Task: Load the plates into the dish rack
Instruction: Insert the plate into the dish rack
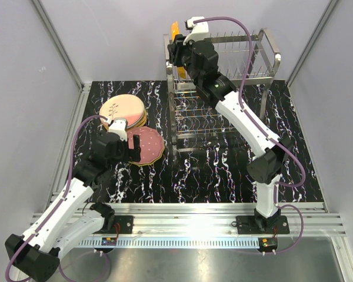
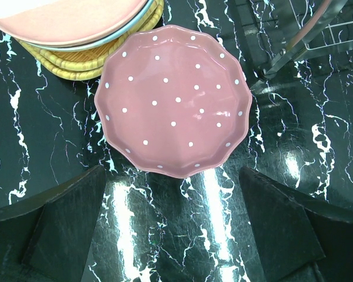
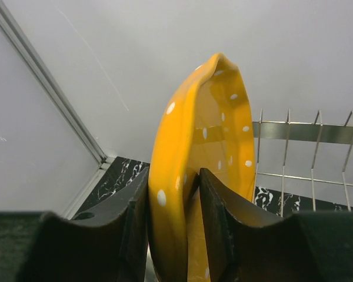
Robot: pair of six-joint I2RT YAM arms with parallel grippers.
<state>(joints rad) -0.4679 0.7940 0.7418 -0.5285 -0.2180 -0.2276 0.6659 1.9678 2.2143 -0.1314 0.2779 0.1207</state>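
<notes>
An orange plate with white dots [image 3: 209, 129] stands on edge at the left end of the dish rack [image 1: 250, 73], its top showing above the wires [image 1: 175, 29]. My right gripper [image 3: 175, 176] straddles its rim: the left finger lies against the plate, and a thin dark gap shows beside the right finger [image 3: 220, 217]. A pink dotted plate [image 2: 173, 100] [image 1: 148, 145] lies flat on the table to the left of the rack. My left gripper [image 2: 173, 235] hovers open just short of its near edge, empty.
A stack of plates, cream and pink on top, rests on a woven mat [image 2: 70, 61] behind the pink plate [image 1: 123, 110]. The rack's lower wire frame [image 2: 306, 41] stands close to the right of the pink plate. Grey walls enclose the black marble table [image 1: 223, 170].
</notes>
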